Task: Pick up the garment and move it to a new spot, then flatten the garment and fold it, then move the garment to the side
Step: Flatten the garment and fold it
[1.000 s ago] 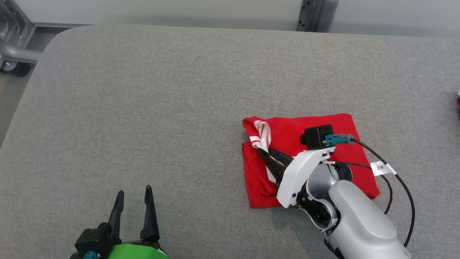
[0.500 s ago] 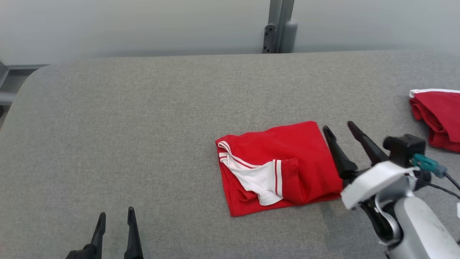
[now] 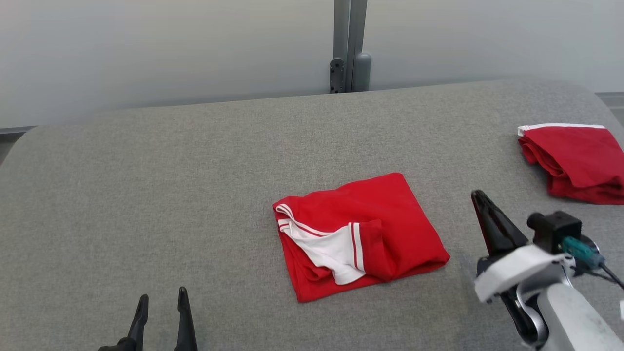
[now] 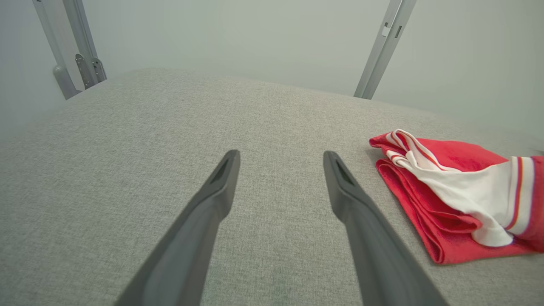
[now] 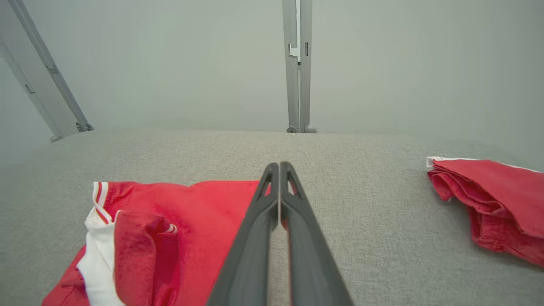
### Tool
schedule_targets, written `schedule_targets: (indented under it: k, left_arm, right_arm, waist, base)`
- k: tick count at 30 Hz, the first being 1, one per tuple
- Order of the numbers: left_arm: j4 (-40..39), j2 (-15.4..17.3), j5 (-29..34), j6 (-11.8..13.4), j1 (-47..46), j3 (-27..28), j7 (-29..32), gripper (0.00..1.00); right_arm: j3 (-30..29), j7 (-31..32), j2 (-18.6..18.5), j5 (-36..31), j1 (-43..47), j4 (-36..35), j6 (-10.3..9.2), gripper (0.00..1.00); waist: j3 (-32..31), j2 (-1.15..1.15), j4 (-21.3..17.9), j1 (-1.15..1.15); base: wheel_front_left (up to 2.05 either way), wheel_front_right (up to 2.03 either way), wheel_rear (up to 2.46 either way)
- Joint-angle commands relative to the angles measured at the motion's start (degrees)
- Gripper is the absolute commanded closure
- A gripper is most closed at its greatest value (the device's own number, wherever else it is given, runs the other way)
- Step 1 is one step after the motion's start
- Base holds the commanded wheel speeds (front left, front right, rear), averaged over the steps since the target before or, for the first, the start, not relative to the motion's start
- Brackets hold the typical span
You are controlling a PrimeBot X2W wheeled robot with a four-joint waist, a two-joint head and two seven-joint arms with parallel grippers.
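Observation:
The garment [image 3: 390, 219] is red with white striped trim, folded into a rough square near the middle of the grey table [image 3: 195, 170]. The left wrist view has the garment [image 4: 450, 204] at its right, and it lies at the lower left of the right wrist view [image 5: 199, 216]. My right gripper [image 3: 478, 197] is shut and empty, hovering to the right of the garment, apart from it; in its own view the right gripper [image 5: 279, 165] has its fingers pressed together. My left gripper [image 3: 162, 298] stands open at the bottom left, with the left gripper [image 4: 281, 155] holding nothing.
A second folded red garment [image 3: 575, 161] lies at the table's right edge, also [image 5: 497, 199] in the right wrist view. A grey metal post [image 3: 348, 46] stands against the pale wall behind the table. Bare grey cloth surface spreads left of the garment.
My right gripper let go of the garment, drew back to its right and shut empty. The head camera tilted up, bringing the wall and the second red garment into view.

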Motion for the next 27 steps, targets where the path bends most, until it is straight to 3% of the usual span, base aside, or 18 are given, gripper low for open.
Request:
schedule_targets:
  k: [1, 7, 17, 27]
  left_arm:
    - [-0.23, 0.10, 0.64, -0.41, -0.87, -0.01, -0.14, 0.00]
    - [-0.14, 0.10, 1.62, -1.32, -5.38, -1.51, -0.14, 0.00]
    - [0.89, 0.10, 0.58, -0.44, -7.31, -2.47, -0.14, 0.00]
    - [1.10, 0.11, 0.11, -0.04, -6.22, -2.97, -0.14, 0.00]
  right_arm:
    - [1.07, 0.75, -0.27, 0.26, -2.85, 0.54, 0.00, 1.00]
    - [6.96, 4.06, 0.27, 0.06, -12.81, 7.50, 0.01, 1.00]
    - [18.03, -0.25, 2.30, 3.94, -17.63, 22.11, 0.00, 1.00]
    - [30.88, -3.10, 3.67, 5.39, -15.25, 22.36, 0.00, 1.00]
  waist:
    - [1.82, 0.00, 0.73, 0.00]
    - [7.40, 0.00, 3.78, 0.00]
    - [9.61, 0.00, 8.27, 0.00]
    - [8.22, 0.00, 9.29, 0.00]
  base:
    - [0.00, 0.00, 0.00]
    - [0.00, 0.00, 0.00]
    - [0.00, 0.00, 0.00]
    - [0.00, 0.00, 0.00]
